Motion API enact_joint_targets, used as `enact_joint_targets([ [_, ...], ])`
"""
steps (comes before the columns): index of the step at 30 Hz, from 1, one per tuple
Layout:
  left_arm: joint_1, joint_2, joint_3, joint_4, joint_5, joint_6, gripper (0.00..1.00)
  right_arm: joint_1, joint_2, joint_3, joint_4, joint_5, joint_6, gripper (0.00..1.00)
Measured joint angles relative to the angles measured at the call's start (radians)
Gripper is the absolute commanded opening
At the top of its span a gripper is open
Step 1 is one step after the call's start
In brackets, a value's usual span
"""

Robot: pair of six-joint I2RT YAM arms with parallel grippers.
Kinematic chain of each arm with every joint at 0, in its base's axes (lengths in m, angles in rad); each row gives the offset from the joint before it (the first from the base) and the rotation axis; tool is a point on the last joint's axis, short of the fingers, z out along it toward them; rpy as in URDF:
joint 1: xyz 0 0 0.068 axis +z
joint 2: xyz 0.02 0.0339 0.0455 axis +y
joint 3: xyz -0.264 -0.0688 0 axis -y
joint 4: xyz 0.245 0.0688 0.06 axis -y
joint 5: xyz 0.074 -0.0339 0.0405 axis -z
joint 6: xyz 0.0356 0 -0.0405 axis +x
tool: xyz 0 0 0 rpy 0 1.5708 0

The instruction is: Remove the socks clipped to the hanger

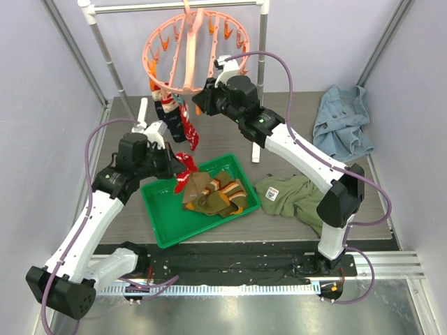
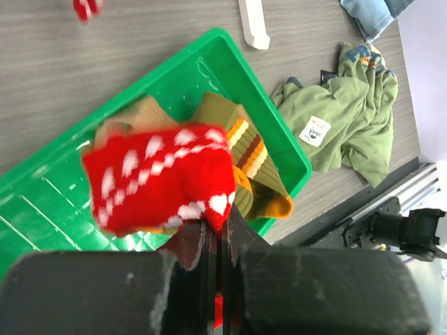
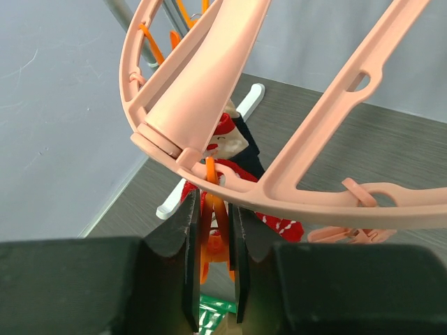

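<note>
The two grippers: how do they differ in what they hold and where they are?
The left gripper holds a red sock; the right gripper pinches an orange peg. The left gripper is low, over the green tray; the right gripper is high, at the hanger rim. Both are shut.

Item one, you are viewing the hanger (image 1: pixel 195 52): round, salmon-pink, spoked, hanging tilted at the rear, orange pegs (image 3: pixel 209 244) dangling. Item two, clipped socks (image 1: pixel 171 115): navy and red-patterned, drooping from its near-left rim. Item three, red sock (image 2: pixel 160 178): hanging from your left end effector (image 2: pixel 216 234) above the green tray (image 1: pixel 164 216). Item four, olive-brown socks (image 1: pixel 216 195): lying heaped inside it.
</note>
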Motion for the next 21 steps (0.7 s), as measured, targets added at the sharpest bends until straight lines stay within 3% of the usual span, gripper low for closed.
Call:
enact_joint_targets([
  [6, 0.000, -0.008, -0.025, -0.022, 0.033, -0.060, 0.00, 0.000, 0.000, 0.000, 0.000, -0.001, 0.001, 0.01],
  [12, 0.000, -0.013, -0.180, 0.008, 0.084, -0.159, 0.02, -0.005, 0.000, 0.000, 0.000, -0.005, 0.005, 0.04],
  [14, 0.000, -0.005, -0.239, 0.016, 0.076, -0.193, 0.08, -0.008, 0.000, 0.000, -0.001, -0.007, 0.005, 0.04],
  [15, 0.000, 0.001, -0.257, 0.020, 0.069, -0.203, 0.12, -0.009, 0.000, 0.000, -0.001, -0.008, 0.005, 0.04],
  [19, 0.000, 0.043, -0.298, 0.011, 0.011, -0.248, 0.55, -0.011, 0.000, 0.000, -0.002, -0.013, 0.009, 0.05],
  [21, 0.000, 0.048, -0.298, 0.007, -0.031, -0.262, 0.65, -0.011, 0.000, 0.000, -0.001, -0.013, 0.010, 0.05],
])
